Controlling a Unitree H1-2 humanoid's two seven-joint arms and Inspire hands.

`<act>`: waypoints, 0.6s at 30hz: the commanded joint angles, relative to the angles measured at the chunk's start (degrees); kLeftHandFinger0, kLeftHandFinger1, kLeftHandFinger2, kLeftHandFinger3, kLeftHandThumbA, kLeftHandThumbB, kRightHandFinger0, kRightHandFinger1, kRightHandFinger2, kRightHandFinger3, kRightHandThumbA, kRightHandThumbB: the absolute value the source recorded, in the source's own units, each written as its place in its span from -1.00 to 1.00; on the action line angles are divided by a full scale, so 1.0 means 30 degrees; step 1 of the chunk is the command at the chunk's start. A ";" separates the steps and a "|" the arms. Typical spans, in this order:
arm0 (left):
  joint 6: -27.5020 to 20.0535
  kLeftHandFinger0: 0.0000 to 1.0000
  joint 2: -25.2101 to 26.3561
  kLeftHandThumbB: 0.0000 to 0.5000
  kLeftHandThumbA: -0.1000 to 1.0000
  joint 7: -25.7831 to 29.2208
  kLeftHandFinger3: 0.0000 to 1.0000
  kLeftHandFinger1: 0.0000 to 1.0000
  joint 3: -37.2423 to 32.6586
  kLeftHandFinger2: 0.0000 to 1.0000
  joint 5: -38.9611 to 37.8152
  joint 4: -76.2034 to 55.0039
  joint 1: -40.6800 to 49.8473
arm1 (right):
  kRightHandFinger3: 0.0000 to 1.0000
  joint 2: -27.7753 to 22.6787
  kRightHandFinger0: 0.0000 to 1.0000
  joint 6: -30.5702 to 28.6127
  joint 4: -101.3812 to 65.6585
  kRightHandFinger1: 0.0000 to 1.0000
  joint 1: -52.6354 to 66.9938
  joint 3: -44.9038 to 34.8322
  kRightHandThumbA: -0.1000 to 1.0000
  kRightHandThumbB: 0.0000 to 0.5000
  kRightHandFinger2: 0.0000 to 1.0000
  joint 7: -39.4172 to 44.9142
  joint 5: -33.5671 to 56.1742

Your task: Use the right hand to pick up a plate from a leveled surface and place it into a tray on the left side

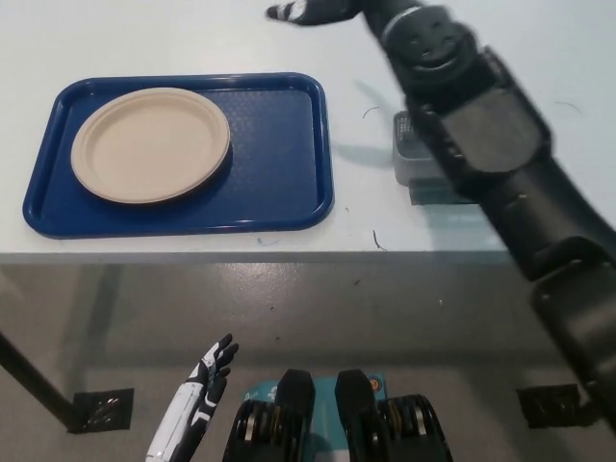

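Fingers of right hand (306,11) spread, empty, above table (192,38); plate (151,144) flat in tray (279,173); basket (409,159) under forearm.

Bright, even overhead light; white table (144,34) near blown out, little texture. Soft shadows only: a thin one under the plate (151,144) on its lower right edge, and a faint one from the right arm (481,135) on the table beside the tray (289,183). Right hand (306,10) is motion-blurred at the top edge. Floor under the table is dimmer. Left hand (192,409) is sharp.
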 commanded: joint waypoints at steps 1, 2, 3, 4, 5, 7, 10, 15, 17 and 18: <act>-0.0537 1.00 0.0167 -0.05 1.00 -0.0278 1.00 1.00 -0.0155 1.00 -0.0118 -0.0525 -0.0039 | 1.00 -0.3558 1.00 0.2654 -1.4175 1.00 0.2848 -0.0329 1.00 0.76 1.00 0.1620 -0.1561; -0.0507 1.00 0.0203 -0.08 1.00 -0.0248 1.00 1.00 -0.0141 1.00 -0.0025 -0.0462 -0.0181 | 1.00 -0.3984 1.00 0.2654 -1.7253 1.00 0.4129 -0.0657 1.00 0.74 1.00 0.1467 -0.1432; -0.0391 1.00 0.0220 -0.08 1.00 -0.0245 1.00 1.00 -0.0121 1.00 0.0004 -0.0529 -0.0247 | 1.00 -0.4226 1.00 0.2654 -1.9341 1.00 0.5150 -0.0953 1.00 0.73 1.00 0.1172 -0.0848; -0.0361 1.00 0.0237 -0.13 1.00 -0.0240 1.00 1.00 -0.0131 1.00 0.0069 -0.0581 -0.0244 | 1.00 -0.4287 1.00 0.2654 -2.0834 1.00 0.5944 -0.1223 1.00 0.67 1.00 0.0839 -0.0059; -0.0369 1.00 0.0186 -0.17 1.00 -0.0191 1.00 1.00 -0.0146 1.00 0.0145 -0.0538 -0.0301 | 1.00 -0.4323 1.00 0.2654 -2.2834 1.00 0.6977 -0.1620 1.00 0.69 1.00 0.0410 0.1180; -0.0202 1.00 0.0211 -0.15 1.00 -0.0262 1.00 1.00 -0.0147 1.00 0.0080 -0.0560 -0.0266 | 1.00 -0.4527 1.00 0.2654 -2.6358 1.00 0.8964 -0.1818 1.00 0.77 1.00 -0.0415 0.2004; -0.0308 1.00 0.0155 -0.18 1.00 -0.0238 1.00 1.00 -0.0202 1.00 0.0112 -0.0457 -0.0079 | 1.00 -0.4917 1.00 0.2653 -3.0772 1.00 1.2520 -0.3030 1.00 0.76 1.00 0.0351 0.1858; -0.0509 1.00 0.0062 -0.12 1.00 -0.0169 1.00 1.00 -0.0184 1.00 0.0048 -0.0063 -0.0048 | 1.00 -0.6362 1.00 -0.5551 -3.1442 1.00 1.8501 -0.4436 1.00 0.77 1.00 -0.0138 0.4400; -0.0426 1.00 -0.0031 -0.08 1.00 -0.0078 1.00 1.00 -0.0245 1.00 0.0236 -0.0029 0.0021 | 1.00 -0.7271 1.00 -0.9714 -3.1442 1.00 2.1490 -0.5297 1.00 0.87 1.00 0.0492 0.3777; -0.0431 1.00 -0.0063 -0.08 1.00 -0.0065 1.00 1.00 -0.0262 1.00 0.0261 0.0033 -0.0021 | 1.00 -0.7438 1.00 -1.0080 -3.1442 1.00 2.1921 -0.5300 1.00 0.89 1.00 0.0466 0.4052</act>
